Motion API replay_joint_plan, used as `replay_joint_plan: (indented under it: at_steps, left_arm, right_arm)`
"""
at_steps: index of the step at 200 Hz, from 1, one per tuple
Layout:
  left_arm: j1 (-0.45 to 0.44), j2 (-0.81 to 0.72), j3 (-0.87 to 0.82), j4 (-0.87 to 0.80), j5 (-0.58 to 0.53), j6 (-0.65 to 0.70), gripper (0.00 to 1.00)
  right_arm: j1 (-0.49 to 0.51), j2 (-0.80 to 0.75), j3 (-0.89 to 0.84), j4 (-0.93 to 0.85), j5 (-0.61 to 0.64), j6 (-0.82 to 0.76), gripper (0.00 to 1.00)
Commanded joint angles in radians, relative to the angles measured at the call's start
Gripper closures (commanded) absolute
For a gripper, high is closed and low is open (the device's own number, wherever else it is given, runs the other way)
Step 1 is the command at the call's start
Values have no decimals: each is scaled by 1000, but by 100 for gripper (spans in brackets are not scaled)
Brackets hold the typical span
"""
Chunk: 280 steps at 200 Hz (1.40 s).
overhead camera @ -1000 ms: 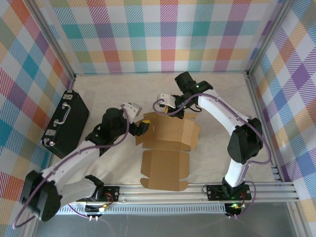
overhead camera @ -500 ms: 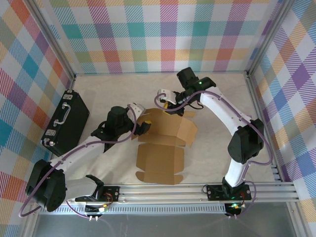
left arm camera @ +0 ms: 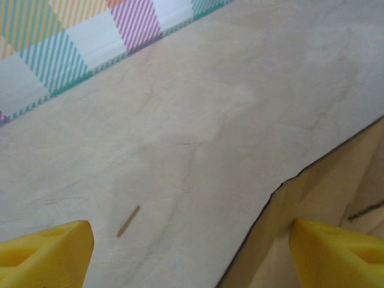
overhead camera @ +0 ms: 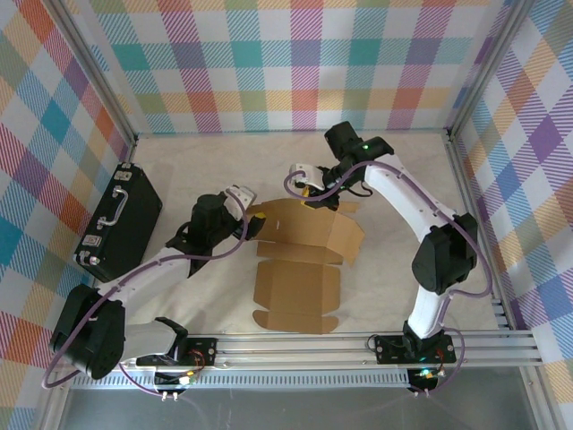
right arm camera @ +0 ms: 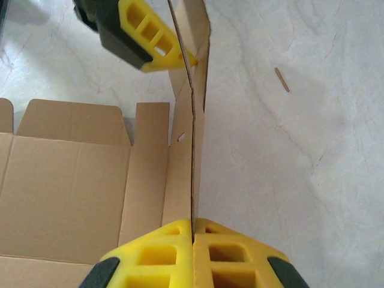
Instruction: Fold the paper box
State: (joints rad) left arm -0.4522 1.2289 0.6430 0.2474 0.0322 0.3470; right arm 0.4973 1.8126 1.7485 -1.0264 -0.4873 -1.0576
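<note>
The paper box [overhead camera: 295, 287] is a brown die-cut cardboard sheet lying partly flat mid-table, its back panel lifted. My right gripper [overhead camera: 313, 191] is shut on the top edge of the raised back flap [right arm camera: 193, 150], which runs upright between its yellow pads [right arm camera: 156, 252]. My left gripper [overhead camera: 253, 224] is at the sheet's left end, open. In the left wrist view, a flap's dark edge [left arm camera: 282, 198] stands between its wide-apart fingertips [left arm camera: 45, 249], close to the right one. One of its fingers [right arm camera: 150, 42] shows beyond the flap in the right wrist view.
A black hard case [overhead camera: 121, 222] with a handle lies at the left wall. A small wooden stick [left arm camera: 128, 221] lies on the white table behind the box. The aluminium rail [overhead camera: 358, 345] runs along the near edge, checked walls on three sides.
The sheet has slid a little toward the back and its rear panel stands higher. The left gripper moved in to the flap's left end. The right gripper stays clamped.
</note>
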Motion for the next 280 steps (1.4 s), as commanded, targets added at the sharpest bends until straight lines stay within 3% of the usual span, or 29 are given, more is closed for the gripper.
replay_joint_plan:
  at_steps: [1, 34, 87, 127, 180, 280]
  left_arm:
    - [37, 36, 7, 85, -10, 31, 17]
    - [46, 109, 1, 155, 72, 51, 19]
    - [53, 236, 0, 263, 34, 134, 21]
    - [58, 266, -18, 372, 11, 94, 19]
    - [60, 115, -59, 239, 167, -35, 18]
    - [63, -87, -32, 10, 84, -232, 10]
  right_arm:
    - [-6, 35, 29, -34, -27, -60, 100]
    - [-12, 62, 47, -26, -27, -68, 100]
    - [-22, 38, 33, 4, -69, -76, 100]
    - [-22, 37, 39, -12, -67, -84, 100]
    - [-22, 55, 23, 13, -31, -59, 100]
    - [-15, 67, 20, 22, -23, -39, 100]
